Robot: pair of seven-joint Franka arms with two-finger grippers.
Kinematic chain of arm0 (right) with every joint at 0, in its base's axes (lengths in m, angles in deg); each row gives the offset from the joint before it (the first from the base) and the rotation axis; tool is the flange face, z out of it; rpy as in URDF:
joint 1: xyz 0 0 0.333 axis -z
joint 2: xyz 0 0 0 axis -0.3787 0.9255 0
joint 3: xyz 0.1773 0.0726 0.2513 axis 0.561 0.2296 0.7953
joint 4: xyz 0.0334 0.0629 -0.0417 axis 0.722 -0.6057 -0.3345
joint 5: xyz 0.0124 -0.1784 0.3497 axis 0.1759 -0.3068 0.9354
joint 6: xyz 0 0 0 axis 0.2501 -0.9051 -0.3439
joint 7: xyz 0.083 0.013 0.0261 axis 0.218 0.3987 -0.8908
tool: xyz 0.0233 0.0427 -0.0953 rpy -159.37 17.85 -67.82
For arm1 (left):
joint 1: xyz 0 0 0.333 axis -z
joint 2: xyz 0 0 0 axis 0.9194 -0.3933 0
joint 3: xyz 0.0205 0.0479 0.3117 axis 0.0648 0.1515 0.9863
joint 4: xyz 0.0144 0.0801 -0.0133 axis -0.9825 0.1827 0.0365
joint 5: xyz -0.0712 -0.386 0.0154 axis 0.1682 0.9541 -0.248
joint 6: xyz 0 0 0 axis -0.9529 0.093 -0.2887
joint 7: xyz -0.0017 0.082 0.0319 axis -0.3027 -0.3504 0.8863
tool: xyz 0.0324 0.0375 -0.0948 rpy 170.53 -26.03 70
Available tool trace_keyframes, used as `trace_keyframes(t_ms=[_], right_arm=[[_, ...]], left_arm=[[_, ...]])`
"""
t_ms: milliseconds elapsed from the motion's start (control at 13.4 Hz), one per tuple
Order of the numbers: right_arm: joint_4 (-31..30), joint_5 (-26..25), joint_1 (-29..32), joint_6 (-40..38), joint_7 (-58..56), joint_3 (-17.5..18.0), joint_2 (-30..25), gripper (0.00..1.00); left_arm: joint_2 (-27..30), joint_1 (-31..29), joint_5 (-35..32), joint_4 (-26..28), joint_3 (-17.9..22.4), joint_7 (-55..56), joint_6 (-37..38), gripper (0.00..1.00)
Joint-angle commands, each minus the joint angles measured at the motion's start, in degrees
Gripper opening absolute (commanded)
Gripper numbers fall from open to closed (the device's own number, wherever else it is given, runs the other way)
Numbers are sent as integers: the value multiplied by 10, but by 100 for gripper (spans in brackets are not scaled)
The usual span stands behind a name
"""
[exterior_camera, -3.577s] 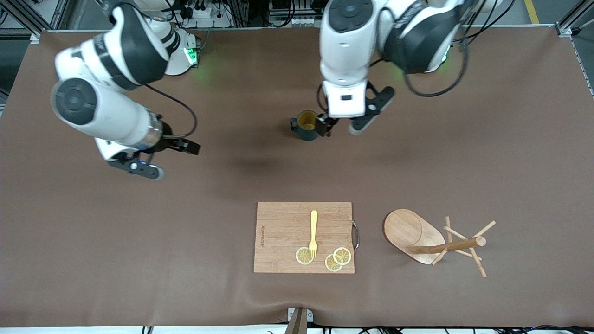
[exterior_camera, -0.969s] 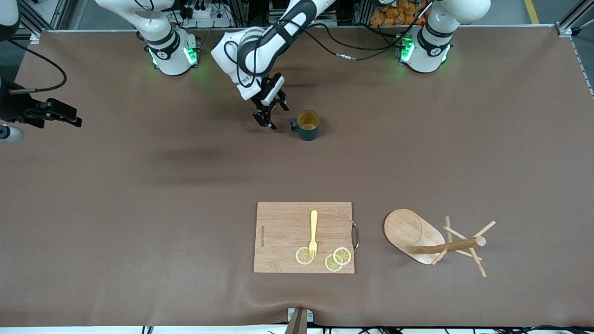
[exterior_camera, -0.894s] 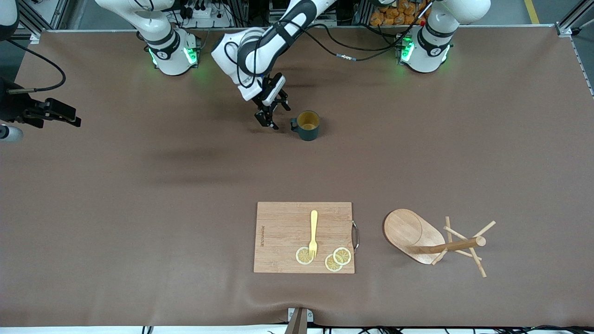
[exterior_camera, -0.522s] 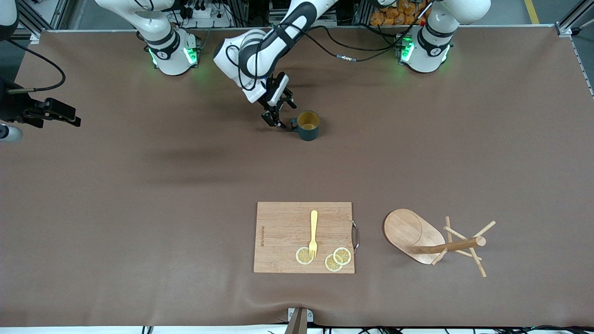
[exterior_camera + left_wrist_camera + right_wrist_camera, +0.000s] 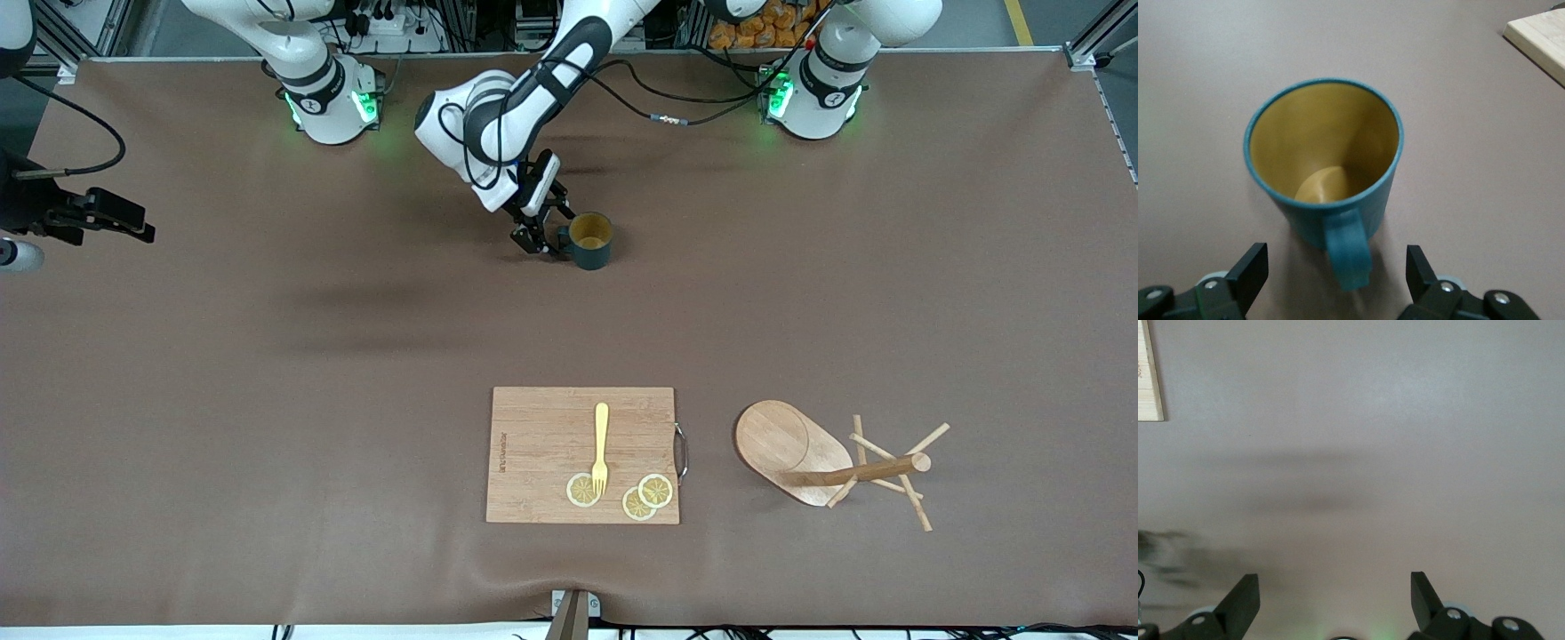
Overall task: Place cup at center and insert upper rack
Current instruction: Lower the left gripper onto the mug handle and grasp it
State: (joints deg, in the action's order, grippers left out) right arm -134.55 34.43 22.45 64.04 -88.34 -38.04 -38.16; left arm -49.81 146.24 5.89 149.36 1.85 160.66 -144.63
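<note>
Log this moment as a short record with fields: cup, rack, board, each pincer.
cup: mug upright on the table, handle pointing at the left pincer
left pincer: open, fingers either side of the mug handle, not gripping
right pincer: open, waiting high over bare table at the right arm's end
rack: mug tree tipped on its side, nearer the front camera
board: cutting board with fork and lemon slices

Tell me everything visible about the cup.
The cup is a small dark teal mug, mustard-yellow inside, empty, with one side handle. It stands upright on the brown table, farther from the front camera than the cutting board. The open left gripper flanks its handle without touching.
</note>
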Motion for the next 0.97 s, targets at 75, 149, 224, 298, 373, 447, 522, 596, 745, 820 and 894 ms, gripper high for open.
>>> trace_keyframes(t_ms=[75,149,224,298,373,447,522,596,745,820,894], right_arm=[[-13,5,2,4,-7,1,-16,100],[-13,5,2,4,-7,1,-16,100],[-13,5,2,3,-7,1,-17,100],[-13,5,2,2,-7,1,-18,100],[-13,5,2,1,-8,1,-19,100],[-13,5,2,0,-8,1,-20,100],[-14,5,2,-1,-7,1,-20,100],[-14,5,2,-1,-8,1,-20,100],[-14,5,2,-2,-7,1,-22,100],[-15,5,2,-2,-8,1,-23,100],[-15,5,2,-2,-8,1,-23,100]], left_arm=[[-11,-3,23,-17,5,10,12,86],[-12,-3,30,-17,5,14,12,84],[-12,-4,32,-17,5,19,12,83],[-12,-6,41,-17,5,20,12,81],[-12,-7,48,-17,6,23,12,80],[-12,-7,50,-17,6,29,12,79],[-12,-7,52,-17,6,32,12,75],[-12,-7,63,-17,7,39,13,71],[-11,-8,67,-17,9,43,17,67],[-11,-9,67,-18,9,44,17,64],[-10,-9,67,-18,9,44,17,59]])
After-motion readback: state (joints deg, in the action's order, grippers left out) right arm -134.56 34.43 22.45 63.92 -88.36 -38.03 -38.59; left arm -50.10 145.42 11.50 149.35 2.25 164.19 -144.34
